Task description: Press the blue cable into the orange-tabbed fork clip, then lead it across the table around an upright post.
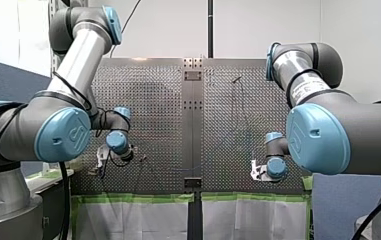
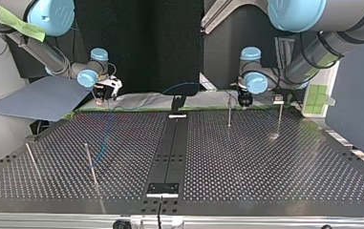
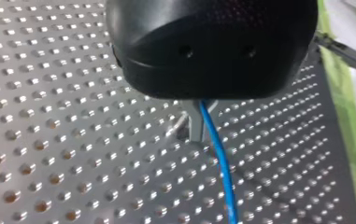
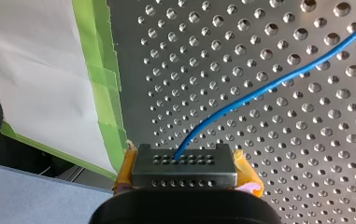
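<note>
Jaws clamped both sides: my left gripper point(image 3: 202, 127) and my right gripper point(image 4: 185, 162) each pinch the blue cable point(image 4: 270, 86).

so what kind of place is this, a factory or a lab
Most likely a robotics lab test bench: my left arm and my right arm at a perforated table with upright posts, a blue cable, and green tape along its edge.

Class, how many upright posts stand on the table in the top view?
4. At the view's left, nearer the camera: outer post, inner post. At its right, near the far edge: near-centre post, near-edge post. Others may be hidden.
</note>
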Robot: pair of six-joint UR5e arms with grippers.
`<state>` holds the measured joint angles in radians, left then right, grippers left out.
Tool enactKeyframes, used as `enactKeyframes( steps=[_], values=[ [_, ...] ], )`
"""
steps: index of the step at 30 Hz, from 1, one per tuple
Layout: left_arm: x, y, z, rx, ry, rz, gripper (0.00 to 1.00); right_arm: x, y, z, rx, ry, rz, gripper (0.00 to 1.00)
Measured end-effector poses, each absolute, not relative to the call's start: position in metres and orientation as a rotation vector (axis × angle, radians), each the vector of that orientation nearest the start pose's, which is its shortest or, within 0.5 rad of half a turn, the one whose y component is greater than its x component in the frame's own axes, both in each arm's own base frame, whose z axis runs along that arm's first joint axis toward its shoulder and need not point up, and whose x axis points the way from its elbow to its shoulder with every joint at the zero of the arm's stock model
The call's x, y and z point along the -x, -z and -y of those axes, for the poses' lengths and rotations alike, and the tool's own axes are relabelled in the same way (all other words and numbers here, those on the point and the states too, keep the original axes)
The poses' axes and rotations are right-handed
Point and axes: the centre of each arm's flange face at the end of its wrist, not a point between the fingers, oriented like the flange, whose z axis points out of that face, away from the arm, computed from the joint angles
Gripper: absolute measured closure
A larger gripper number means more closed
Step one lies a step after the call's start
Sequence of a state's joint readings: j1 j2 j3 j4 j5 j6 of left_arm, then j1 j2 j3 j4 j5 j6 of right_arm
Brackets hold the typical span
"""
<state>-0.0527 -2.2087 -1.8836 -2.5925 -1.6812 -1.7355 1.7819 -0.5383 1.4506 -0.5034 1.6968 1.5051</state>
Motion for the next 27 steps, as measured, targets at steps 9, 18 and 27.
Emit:
enactKeyframes(
  steps=[9,18,27],
  values=[
    [-0.517,-0.051,0.161,0.182,-0.003,-1.991,0.99,-0.256,0.061,0.616,-1.633,-0.962,1.343,1.00],
    [-0.505,-0.049,0.171,0.183,-0.039,-2.036,0.99,-0.256,0.061,0.616,-1.635,-0.961,1.340,1.00],
    [-0.501,-0.049,0.174,0.178,-0.045,-2.051,0.99,-0.256,0.061,0.616,-1.636,-0.961,1.340,1.00]
  ],
)
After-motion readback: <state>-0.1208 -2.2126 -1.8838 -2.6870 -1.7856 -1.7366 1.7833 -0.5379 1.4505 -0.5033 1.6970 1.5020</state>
